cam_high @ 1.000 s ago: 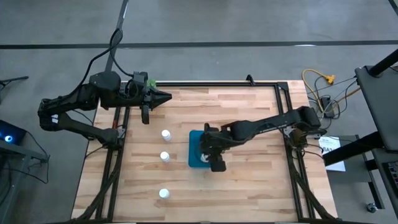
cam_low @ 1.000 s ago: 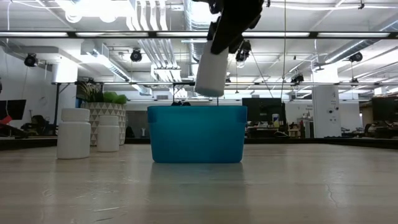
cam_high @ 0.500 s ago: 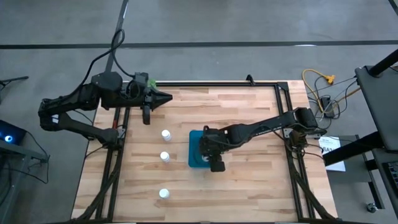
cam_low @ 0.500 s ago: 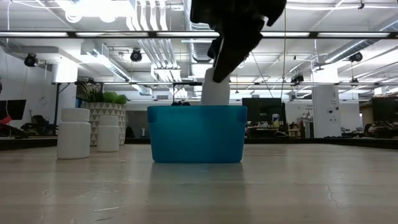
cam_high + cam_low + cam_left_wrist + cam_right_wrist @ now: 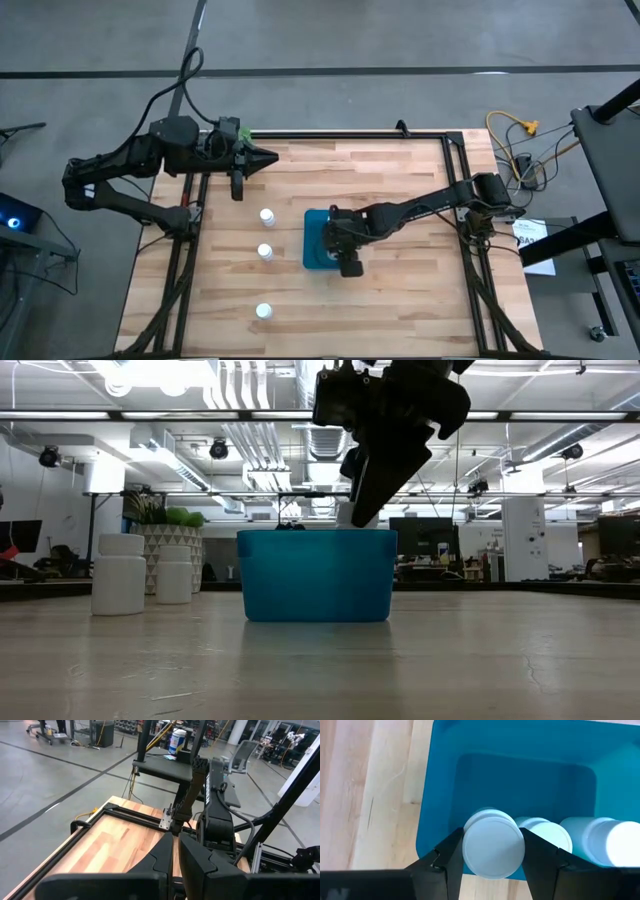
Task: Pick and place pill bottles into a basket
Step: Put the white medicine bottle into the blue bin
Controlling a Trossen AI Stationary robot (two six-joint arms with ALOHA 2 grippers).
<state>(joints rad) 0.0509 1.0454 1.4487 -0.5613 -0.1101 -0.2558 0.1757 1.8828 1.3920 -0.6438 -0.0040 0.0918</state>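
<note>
The teal basket [image 5: 314, 240] stands at the middle of the table and also shows in the low view [image 5: 316, 575]. My right gripper [image 5: 333, 245] is over it, shut on a white pill bottle [image 5: 493, 842] let down into it. Two more bottles [image 5: 545, 834] [image 5: 607, 840] stand inside the basket. Three bottles [image 5: 267, 215] [image 5: 265, 251] [image 5: 263, 311] stand on the table left of the basket. My left gripper [image 5: 270, 156] waits shut at the far left edge, touching nothing. My right gripper pinches the bottle's round side [image 5: 470, 851] between its two fingers [image 5: 451, 857], one on each side. The fingers come from above, slanting down into the basket. The bottle's round end faces the wrist camera. In the low view only its top [image 5: 346, 515] shows above the basket's rim.
A white patterned plant pot [image 5: 160, 545] with greenery stands in the room behind the table, at the left of the low view. Two of the loose bottles [image 5: 118, 573] [image 5: 174, 574] show left of the basket in the low view. A black frame [image 5: 400, 133] rims the table. Bare wood lies right of the basket.
My right gripper has gone down into the basket with the bottle. The bottle hung tilted and clear above the rim a second ago; now it sits mostly below the rim, next to the two bottles inside.
</note>
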